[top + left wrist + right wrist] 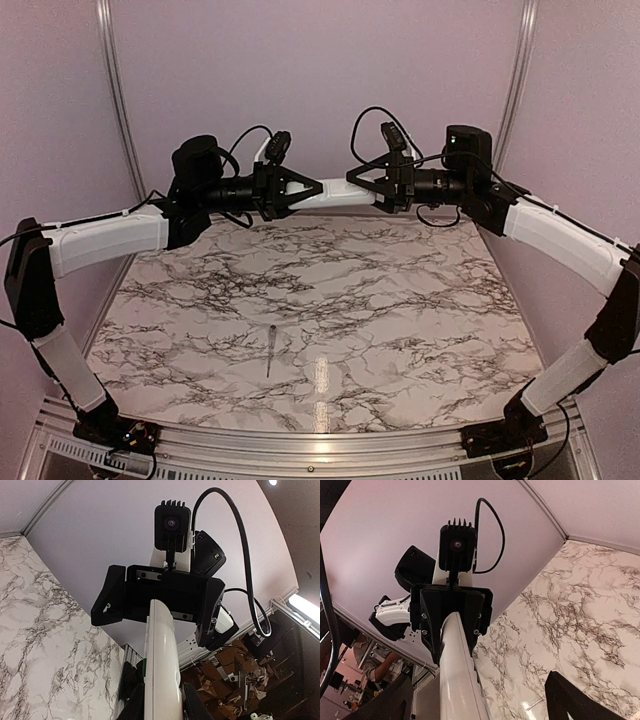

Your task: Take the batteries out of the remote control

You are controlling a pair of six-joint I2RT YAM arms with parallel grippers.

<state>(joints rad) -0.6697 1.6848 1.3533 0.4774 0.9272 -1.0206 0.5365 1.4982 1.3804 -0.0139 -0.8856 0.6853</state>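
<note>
The white remote control (345, 194) hangs level in the air above the back of the table, between the two grippers. My left gripper (162, 700) is shut on one end of it, a black finger pressing each long side. In the left wrist view the remote control (162, 650) runs up into my right gripper (160, 600). My right gripper (480, 700) is open, its fingers (570, 695) spread wide and standing off the remote control (457, 670), which passes between them. The batteries are out of view.
A thin pale pen-like tool (272, 350) lies on the marble tabletop (400, 300) near the front centre, also visible in the right wrist view (534, 705). Lilac walls close the back and both sides.
</note>
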